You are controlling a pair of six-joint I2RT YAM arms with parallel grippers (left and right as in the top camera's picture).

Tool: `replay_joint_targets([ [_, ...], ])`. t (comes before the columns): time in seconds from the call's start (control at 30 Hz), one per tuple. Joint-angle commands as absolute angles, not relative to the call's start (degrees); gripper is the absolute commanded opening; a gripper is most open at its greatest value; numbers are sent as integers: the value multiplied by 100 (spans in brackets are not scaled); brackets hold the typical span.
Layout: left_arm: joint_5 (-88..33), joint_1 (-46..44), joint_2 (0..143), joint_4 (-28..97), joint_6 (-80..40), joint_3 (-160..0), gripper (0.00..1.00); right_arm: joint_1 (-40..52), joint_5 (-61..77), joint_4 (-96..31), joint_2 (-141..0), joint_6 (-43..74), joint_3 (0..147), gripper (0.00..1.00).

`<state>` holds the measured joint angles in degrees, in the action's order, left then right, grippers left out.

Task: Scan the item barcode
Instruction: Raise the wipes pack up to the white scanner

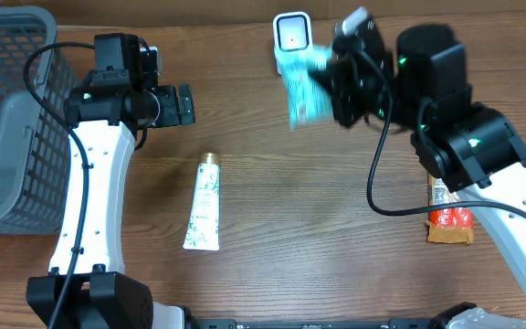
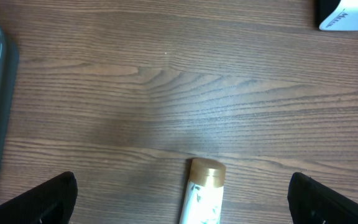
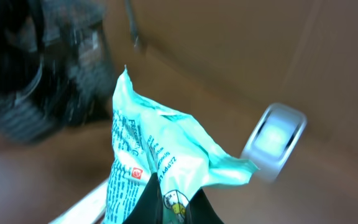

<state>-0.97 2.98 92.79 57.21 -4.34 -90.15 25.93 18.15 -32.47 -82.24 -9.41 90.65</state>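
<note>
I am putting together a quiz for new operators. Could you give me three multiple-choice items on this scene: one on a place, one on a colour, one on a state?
1. Where in the overhead view is the basket?
A. far left
B. far right
C. centre

2. What colour is the cap of the tube?
A. red
B. gold
C. black

3. What is the right pincer doing?
A. open and empty
B. shut on the teal packet
C. shut on the tube

Answers:
1. A, its grey mesh fills the left edge.
2. B, the left wrist view shows a gold cap.
3. B, the packet rises from between its closed fingers.
</note>
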Motion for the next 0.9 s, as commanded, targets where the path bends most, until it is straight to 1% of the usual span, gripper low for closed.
replay_joint_targets([
  [0.0, -67, 222, 9253, 5697, -513, -9080, 99, 2641, 1409, -2596, -8357, -2143, 9146, 4],
  [0.2, -67, 222, 9253, 5697, -513, -9080, 100, 2897, 180, -1105, -9120, -3371, 9146, 4],
  [0.33, -64, 222, 9253, 5699, -513, -9080, 100, 2958, -576, 10, -9832, -3483, 9146, 3],
  [0.5, -64, 222, 9253, 5697, -513, -9080, 100, 2956, -794, 1114, -10713, -3760, 9146, 4],
  [0.73, -64, 222, 9253, 5699, -515, -9080, 100, 2956, -1470, 2950, -11824, -4598, 9146, 4],
  [0.87, -64, 222, 9253, 5697, -513, -9080, 100, 2945, -1494, 3677, -12263, -5151, 9146, 4],
])
